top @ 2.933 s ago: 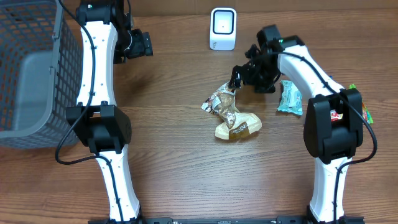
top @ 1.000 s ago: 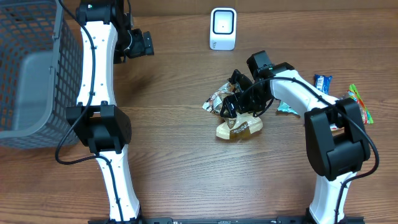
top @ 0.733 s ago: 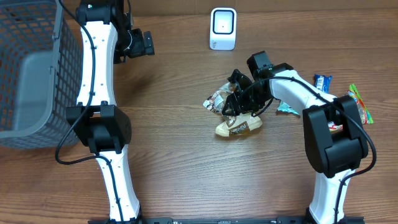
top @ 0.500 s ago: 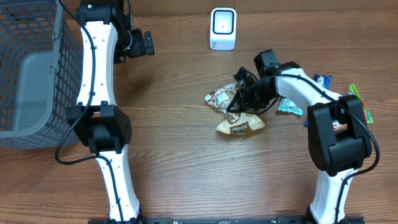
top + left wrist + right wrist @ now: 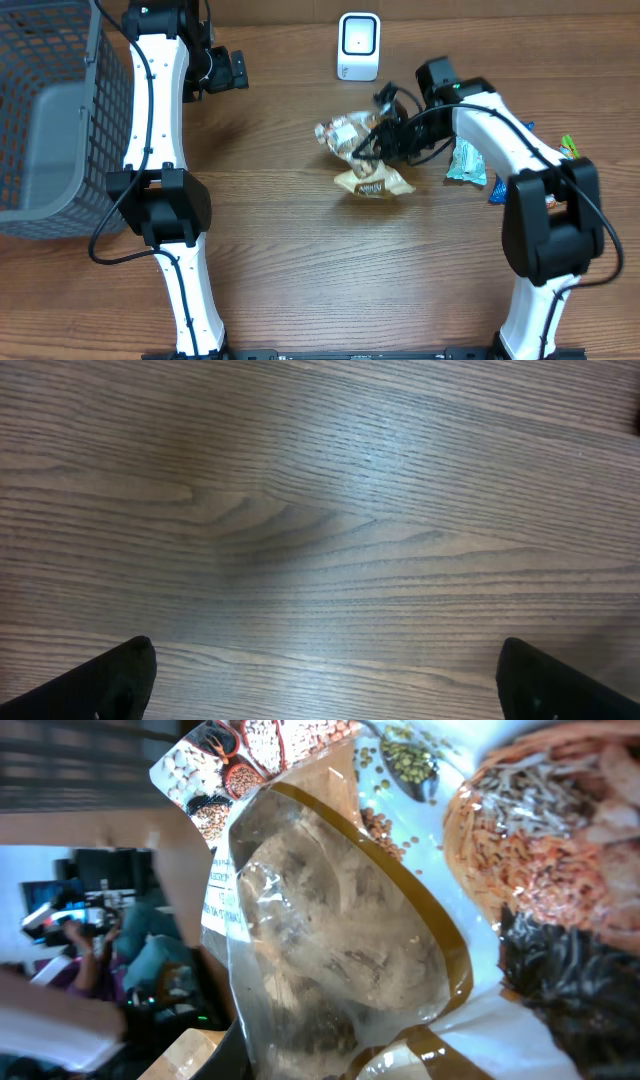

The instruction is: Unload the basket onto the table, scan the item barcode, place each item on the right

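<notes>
Now nearer the scanner: snack bag (between right fingers).

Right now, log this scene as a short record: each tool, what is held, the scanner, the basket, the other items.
left tool: open, holding nothing, over bare table at the back left
right tool: shut on the grain-print snack packet
tan part: the front end of the held packet
barcode scanner: white, at the back edge, beyond the held packet
basket: grey mesh, far left
teal wrapper: on the table, right of the right tool
</notes>
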Motion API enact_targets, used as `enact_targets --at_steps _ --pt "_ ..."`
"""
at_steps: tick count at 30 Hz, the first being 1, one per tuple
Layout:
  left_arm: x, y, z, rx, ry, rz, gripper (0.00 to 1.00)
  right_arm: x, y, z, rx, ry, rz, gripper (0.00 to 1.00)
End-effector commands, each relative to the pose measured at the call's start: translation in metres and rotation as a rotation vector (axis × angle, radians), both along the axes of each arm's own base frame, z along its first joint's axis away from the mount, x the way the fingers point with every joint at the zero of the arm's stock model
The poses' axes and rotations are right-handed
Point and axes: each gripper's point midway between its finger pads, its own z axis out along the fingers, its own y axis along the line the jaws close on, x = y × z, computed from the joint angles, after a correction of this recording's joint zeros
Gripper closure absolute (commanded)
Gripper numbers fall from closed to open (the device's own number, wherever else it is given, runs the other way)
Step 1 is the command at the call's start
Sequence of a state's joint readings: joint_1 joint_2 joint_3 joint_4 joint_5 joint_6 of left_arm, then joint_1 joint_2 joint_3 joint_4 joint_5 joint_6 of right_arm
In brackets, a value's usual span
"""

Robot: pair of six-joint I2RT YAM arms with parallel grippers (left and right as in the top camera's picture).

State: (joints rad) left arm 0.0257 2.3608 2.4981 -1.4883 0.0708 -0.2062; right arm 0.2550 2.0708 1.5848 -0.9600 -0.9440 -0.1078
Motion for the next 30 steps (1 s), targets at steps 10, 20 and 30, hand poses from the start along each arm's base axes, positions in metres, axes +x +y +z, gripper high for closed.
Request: enact_targets --at_steps 10,20,30 --pt "0.0 -0.005 -0.003 -0.003 0.005 -0.027 0.0 -0.024 0.007 0.201 0.27 -0.492 0.088 0.96" --pt "0.0 -0.004 -0.003 -0.002 0.004 -0.026 0.0 -0.024 0.002 0.211 0.221 -0.563 0.062 0.96" --pt "0.0 -0.005 -0.003 -0.003 0.004 -0.027 0.0 -0.013 -0.005 0.2 0.133 -0.581 0.019 0.96"
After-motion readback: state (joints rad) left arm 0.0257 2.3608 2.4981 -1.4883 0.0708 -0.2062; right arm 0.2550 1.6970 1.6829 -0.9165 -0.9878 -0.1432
